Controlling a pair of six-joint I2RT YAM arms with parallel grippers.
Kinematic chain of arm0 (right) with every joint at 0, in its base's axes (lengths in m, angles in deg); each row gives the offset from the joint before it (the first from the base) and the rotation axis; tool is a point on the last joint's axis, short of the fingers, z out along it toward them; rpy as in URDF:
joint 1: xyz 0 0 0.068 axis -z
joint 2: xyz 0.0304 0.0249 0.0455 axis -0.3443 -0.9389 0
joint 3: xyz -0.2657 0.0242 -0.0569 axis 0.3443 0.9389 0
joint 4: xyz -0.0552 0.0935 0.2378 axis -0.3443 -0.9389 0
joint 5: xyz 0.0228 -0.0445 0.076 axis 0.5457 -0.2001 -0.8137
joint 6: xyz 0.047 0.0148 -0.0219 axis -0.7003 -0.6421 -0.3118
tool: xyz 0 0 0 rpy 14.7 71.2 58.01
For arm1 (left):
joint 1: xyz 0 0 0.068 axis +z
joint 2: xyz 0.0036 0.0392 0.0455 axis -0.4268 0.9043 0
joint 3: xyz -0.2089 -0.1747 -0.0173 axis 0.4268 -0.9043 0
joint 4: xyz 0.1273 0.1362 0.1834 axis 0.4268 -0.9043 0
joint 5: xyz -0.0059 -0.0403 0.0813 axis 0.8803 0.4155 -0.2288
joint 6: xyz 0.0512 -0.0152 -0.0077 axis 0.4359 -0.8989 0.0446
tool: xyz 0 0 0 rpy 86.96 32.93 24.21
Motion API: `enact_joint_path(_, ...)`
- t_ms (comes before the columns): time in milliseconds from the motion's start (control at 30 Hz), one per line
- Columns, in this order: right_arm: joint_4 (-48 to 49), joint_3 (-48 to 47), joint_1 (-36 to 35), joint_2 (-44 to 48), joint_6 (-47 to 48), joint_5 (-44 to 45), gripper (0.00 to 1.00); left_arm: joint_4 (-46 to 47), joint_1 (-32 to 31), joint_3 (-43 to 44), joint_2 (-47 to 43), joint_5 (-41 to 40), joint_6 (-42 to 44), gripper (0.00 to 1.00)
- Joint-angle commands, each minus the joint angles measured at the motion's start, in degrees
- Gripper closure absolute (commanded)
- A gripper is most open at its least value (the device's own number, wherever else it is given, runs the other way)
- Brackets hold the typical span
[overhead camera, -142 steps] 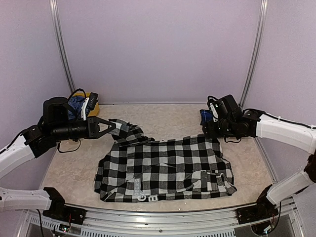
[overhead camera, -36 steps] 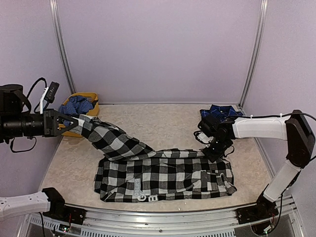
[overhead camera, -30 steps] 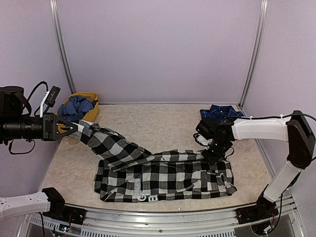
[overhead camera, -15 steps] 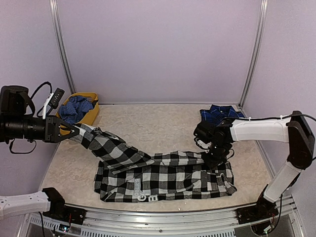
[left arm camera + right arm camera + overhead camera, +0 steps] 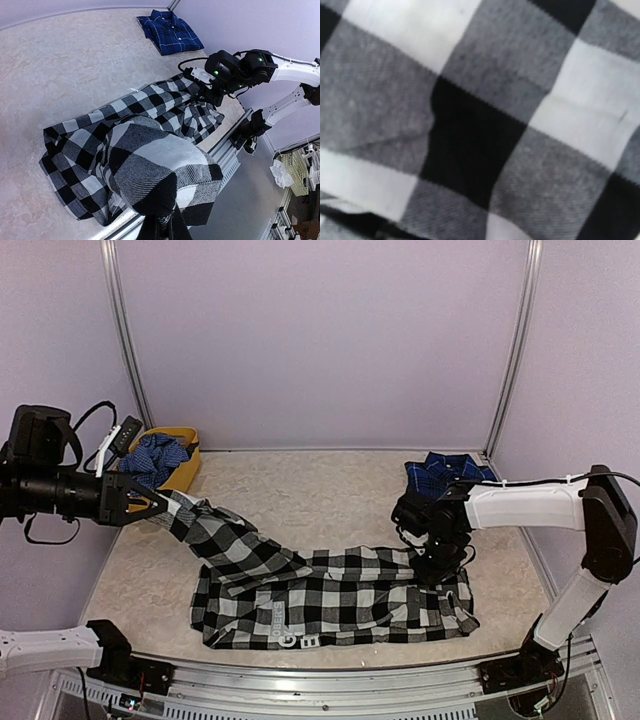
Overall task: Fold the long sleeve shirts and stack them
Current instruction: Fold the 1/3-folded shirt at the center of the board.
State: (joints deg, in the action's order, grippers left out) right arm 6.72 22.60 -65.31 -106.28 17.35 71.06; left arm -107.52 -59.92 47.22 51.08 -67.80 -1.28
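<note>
Black-and-white check shirt low on the counter, its sleeve drawn taut toward the left edge by the left jaws pinching its end, probably to straighten it for folding. Right jaws bearing down on the shirt's upper right corner, seemingly as an anchor; spread or closed, impossible to tell. Two shirts on the counter, one navy plaid shirt folded at upper right.

Pale lavender walls close in a beige marbled worktop, with metal posts at the back corners and an aluminium rail along its near edge. Light looks even, possibly overhead.
</note>
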Motion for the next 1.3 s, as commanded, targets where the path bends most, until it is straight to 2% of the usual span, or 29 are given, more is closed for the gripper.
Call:
enact_joint_path(0,-1.09,0.57,-1.53,1.31,-0.83,-0.13,0.71,0.76,-0.58,1.49,0.72,2.51,1.57,1.00)
enact_joint_path(167,0.42,-0.45,-1.81,6.91,-0.56,-0.91,0.55,2.31,-1.00,1.36,1.40,5.27,2.79,1.00)
enact_joint_path(267,3.08,-1.00,-1.78,9.42,-0.06,-1.57,0.50,2.66,-1.36,1.60,1.58,5.44,3.40,1.00)
enact_joint_path(400,8.32,-0.35,-0.43,10.30,0.47,-1.70,0.51,3.31,-1.38,1.80,2.25,5.48,3.61,1.00)
enact_joint_path(600,15.37,4.27,7.08,8.34,0.56,-4.99,0.61,7.75,-1.23,0.13,4.30,6.60,3.41,1.00)
enact_joint_path(800,17.97,8.30,10.12,4.90,0.28,-6.00,0.64,12.47,-0.46,-3.31,6.84,7.83,3.09,1.00)
enact_joint_path(933,15.80,8.85,10.84,2.06,-1.35,-1.49,0.64,14.05,0.59,-4.28,8.52,8.93,3.06,1.00)
enact_joint_path(1033,15.90,8.69,10.86,0.84,-1.51,-1.45,0.62,16.19,0.90,-5.23,9.36,10.69,2.56,1.00)
enact_joint_path(1267,15.41,6.60,10.62,4.71,-0.12,-0.35,0.49,22.90,0.99,-6.96,12.90,13.92,0.50,1.00)
